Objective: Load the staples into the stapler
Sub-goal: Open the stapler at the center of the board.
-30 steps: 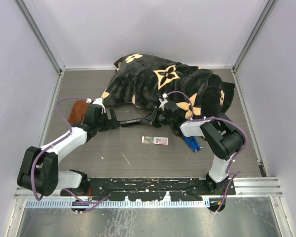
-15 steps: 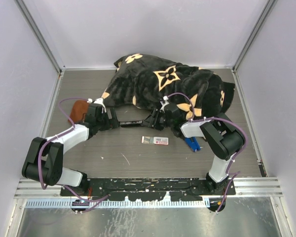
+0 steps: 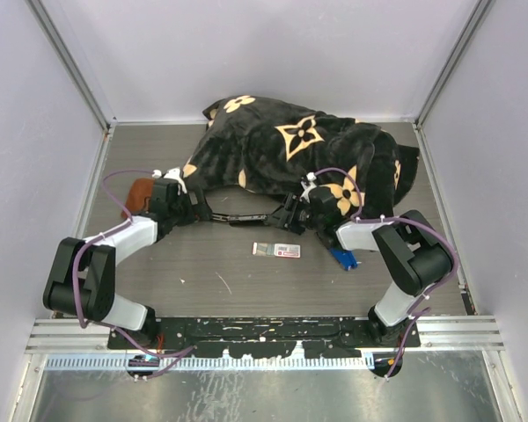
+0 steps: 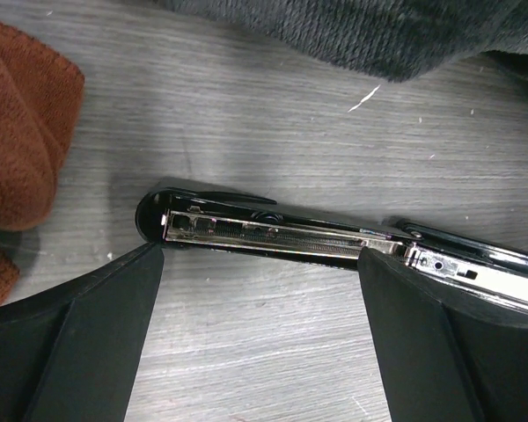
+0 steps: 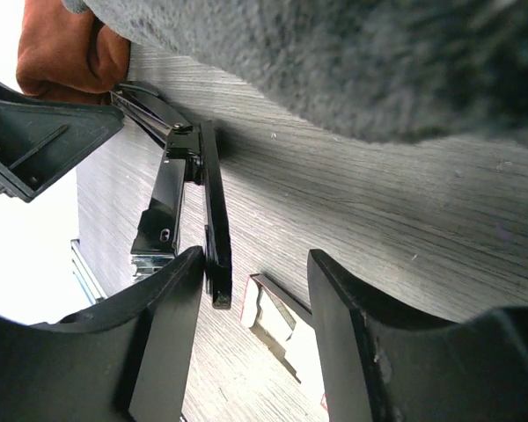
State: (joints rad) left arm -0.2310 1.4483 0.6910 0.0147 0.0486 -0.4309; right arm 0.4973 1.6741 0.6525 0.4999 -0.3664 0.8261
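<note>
The black stapler (image 3: 244, 215) lies opened out flat on the table between my two grippers. In the left wrist view its metal staple channel (image 4: 273, 233) faces up, just beyond my fingertips. My left gripper (image 3: 202, 211) (image 4: 262, 259) is open, with only bare table between its fingers. The staples box (image 3: 277, 251), white with a red-pink label, lies in front of the stapler. My right gripper (image 3: 288, 220) (image 5: 257, 264) is open; the stapler's black arm (image 5: 213, 220) ends close beside one finger (image 5: 172, 334), and the box (image 5: 277, 325) shows in the gap below.
A black blanket with tan flowers (image 3: 290, 154) is heaped right behind the stapler. A brown cloth (image 3: 141, 195) (image 4: 22, 132) lies beside my left gripper. A small blue object (image 3: 343, 258) sits under the right forearm.
My right gripper has opened and let go of the stapler's arm, drawing back to the right. The stapler now lies stretched out longer. The left gripper stays open.
</note>
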